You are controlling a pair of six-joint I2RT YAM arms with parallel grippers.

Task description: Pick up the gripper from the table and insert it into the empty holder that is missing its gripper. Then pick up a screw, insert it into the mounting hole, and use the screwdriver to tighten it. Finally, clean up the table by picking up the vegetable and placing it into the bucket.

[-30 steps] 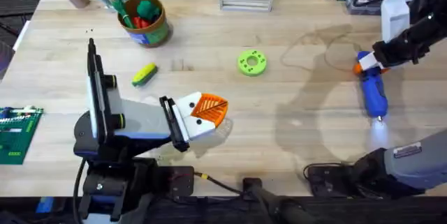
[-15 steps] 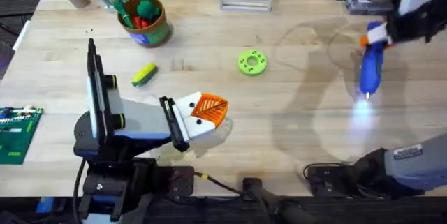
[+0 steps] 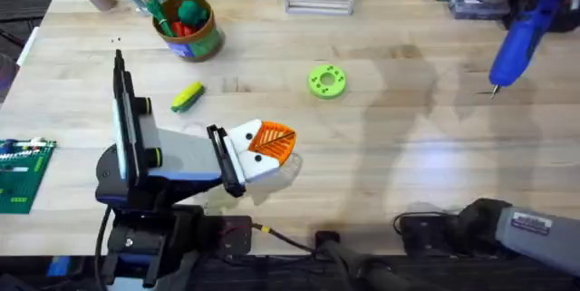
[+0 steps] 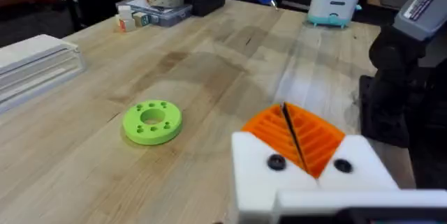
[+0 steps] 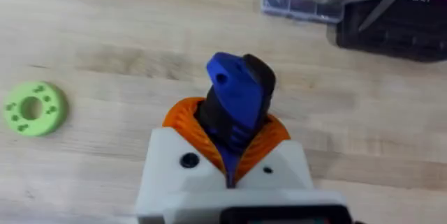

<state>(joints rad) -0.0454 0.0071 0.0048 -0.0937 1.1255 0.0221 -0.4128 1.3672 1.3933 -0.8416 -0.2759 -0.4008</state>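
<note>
Overhead, the screwdriver [image 3: 517,39] hangs tilted above the table's far right corner, tip down, probably lifted clear to carry it toward the work. The left gripper [image 3: 272,143] rests near the table's front edge, orange pads pressed together on nothing. The vegetable [image 3: 188,97] lies apart from the bucket [image 3: 190,28].

From the left wrist, the closed pads [image 4: 297,130] face a green ring [image 4: 152,121].

From the right wrist, the right gripper [image 5: 230,137] clamps the screwdriver's blue body between its jaws.
</note>
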